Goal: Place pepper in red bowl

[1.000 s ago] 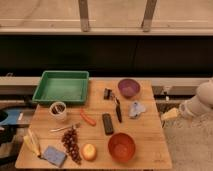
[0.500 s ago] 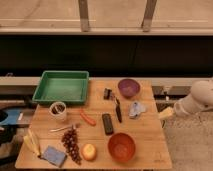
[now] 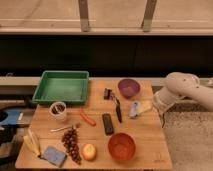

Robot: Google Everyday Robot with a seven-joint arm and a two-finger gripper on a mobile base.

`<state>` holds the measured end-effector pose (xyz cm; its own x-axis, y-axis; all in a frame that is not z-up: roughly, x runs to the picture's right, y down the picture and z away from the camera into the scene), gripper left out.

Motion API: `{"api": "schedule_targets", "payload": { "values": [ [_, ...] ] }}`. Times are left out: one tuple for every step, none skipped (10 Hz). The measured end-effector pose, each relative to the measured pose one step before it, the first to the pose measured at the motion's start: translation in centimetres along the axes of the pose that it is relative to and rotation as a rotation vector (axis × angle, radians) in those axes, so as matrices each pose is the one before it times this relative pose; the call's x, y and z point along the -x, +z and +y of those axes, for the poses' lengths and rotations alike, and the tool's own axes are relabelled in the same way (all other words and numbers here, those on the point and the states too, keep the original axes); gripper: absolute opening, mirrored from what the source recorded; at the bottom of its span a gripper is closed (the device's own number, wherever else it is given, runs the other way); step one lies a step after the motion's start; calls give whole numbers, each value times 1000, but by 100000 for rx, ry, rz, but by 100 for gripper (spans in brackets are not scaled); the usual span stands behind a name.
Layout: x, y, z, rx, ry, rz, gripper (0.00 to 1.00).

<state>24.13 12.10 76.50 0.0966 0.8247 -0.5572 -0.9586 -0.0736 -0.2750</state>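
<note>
**While the arm leans in from the right, the pepper lies mid-table**

Where the wooden table [image 3: 150, 132] ends on its right side, the white arm [image 3: 182, 87] comes in from the edge of view, bends at a rounded elbow and angles down toward the tabletop. Its gripper [image 3: 144, 106] is well above the right part of the table, just beside a crumpled blue-and-white packet [image 3: 133, 109]; whether it is wide or narrow I cannot tell. It holds nothing that I can see.

The pepper [image 3: 88, 118] lies flat near the middle of the table, well apart from the gripper. The red bowl [image 3: 122, 146] stands at the front edge, to the right of the pepper.

Between gripper and pepper lie a dark utensil [image 3: 118, 110] and a black block [image 3: 107, 123]. A purple bowl [image 3: 128, 87] stands at the back, a green tray [image 3: 60, 87] at the back left. A white cup [image 3: 58, 110], grapes [image 3: 71, 144], a round yellow fruit [image 3: 89, 151], a banana [image 3: 33, 142] and a blue sponge [image 3: 54, 155] fill the left and front.
</note>
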Motion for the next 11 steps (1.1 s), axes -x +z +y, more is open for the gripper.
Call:
{"api": "schedule_targets", "payload": {
  "values": [
    [133,83,343,127,-1080,326,80],
    [-282,-79,-400,-420,440,449,80],
    [27,38,71,103,-156,-25,80],
    [119,65,250,191,-404,13,80],
    [-34,-52,-136,-89,258,-131,80],
    [-38,-61,-179,26,321,-161,80],
    [115,71,70,519,-489,70,80],
    [109,18,92,257,-1197,-185,80],
    [301,148,476,-35,-1768,-101,80],
    [755,292,1398,-32,-3214,-231,80],
    [713,236,1607,-125,-3538,-320,80]
  ]
}}
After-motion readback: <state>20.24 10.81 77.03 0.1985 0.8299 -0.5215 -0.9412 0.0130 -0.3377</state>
